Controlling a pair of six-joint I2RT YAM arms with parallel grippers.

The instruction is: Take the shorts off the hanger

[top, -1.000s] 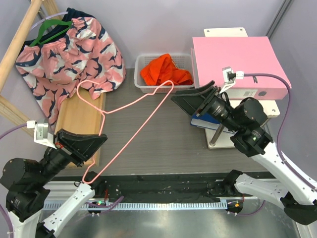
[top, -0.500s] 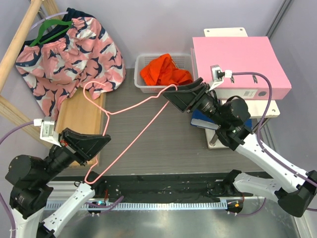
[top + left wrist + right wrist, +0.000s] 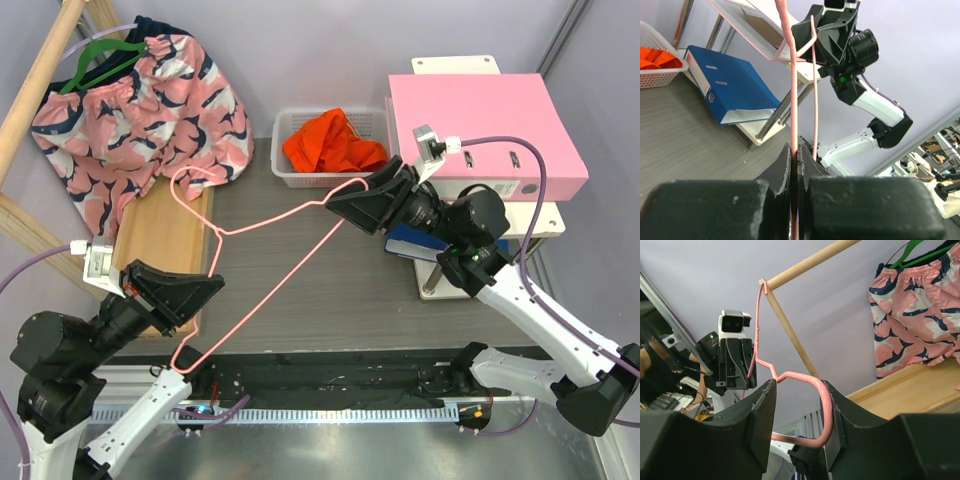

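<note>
Shorts [image 3: 333, 142] lie bundled in the white basket [image 3: 290, 178], clear of the hanger [image 3: 793, 100], so I judge removal done: my left fingers [image 3: 782, 165] pinch its wire, my right fingers [image 3: 762, 410] stand apart around one bend, and next I must set it down.

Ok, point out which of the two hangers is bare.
The pale pink wire hanger, clamped in the left gripper, carries nothing. The green hanger on the wooden rail carries pink patterned shorts.
</note>
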